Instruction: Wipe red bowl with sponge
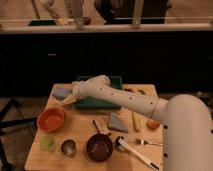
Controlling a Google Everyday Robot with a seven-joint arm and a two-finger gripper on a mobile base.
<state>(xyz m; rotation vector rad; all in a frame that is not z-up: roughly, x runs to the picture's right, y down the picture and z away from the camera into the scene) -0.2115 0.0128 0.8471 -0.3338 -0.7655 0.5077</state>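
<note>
Wooden table (80, 127), taken from the left edge across to the right.

Near the left edge, about midway along it: red bowl (51, 119), upright, bare wood all round its rim. Close to the front-left corner: small green cup (48, 142), with a metal cup (68, 147) just to its right, both close to the front edge and apart from the bowl.

At the back-left corner: sponge (61, 93), close to the back edge and apart from the red bowl. Hand (68, 100) raised between the two, right by the sponge's near side and just behind the bowl's far rim. No contact with the bowl; contact with the sponge unclear. Wide open.

Arm (125, 100) stretching rightward from there, over the green tray (92, 105) at the middle of the back edge. Open strip of bare wood between the tray's front and the red bowl.

Toward the middle of the front edge: dark bowl (99, 147). Behind it and to the right: flat grey-blue triangular piece (117, 122).

Right half crowded: yellow stick (135, 121), small orange round thing (152, 124) and fork (145, 142) near the right edge, with little free room among them.
</note>
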